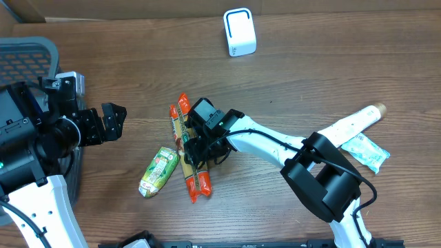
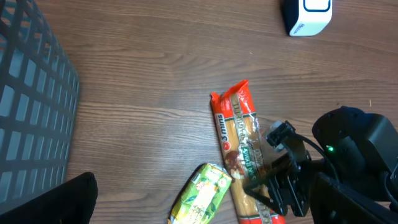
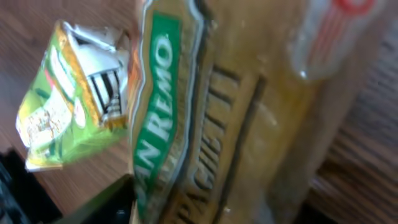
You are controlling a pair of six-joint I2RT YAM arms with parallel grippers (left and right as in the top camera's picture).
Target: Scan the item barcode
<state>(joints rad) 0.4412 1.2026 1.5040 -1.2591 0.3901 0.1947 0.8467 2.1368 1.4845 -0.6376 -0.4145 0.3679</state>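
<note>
Spaghetti pack (image 1: 198, 182) lies flat near the middle of the desk (image 1: 310, 76), running roughly front to back. A green pouch (image 1: 158, 171) lies just beside it on the left. The right pincer (image 1: 196, 153) sits down over the pack's middle, probably to lift it toward the white scanner (image 1: 239, 32) by the far edge; whether it actually grips the pack cannot be told. The left pincer (image 1: 110, 122) hangs open near the left edge, apart from everything, next to a grey mesh basket (image 1: 24, 55). The desk is dark wood-grain, with another packet (image 1: 365, 153) toward its right edge.
</note>
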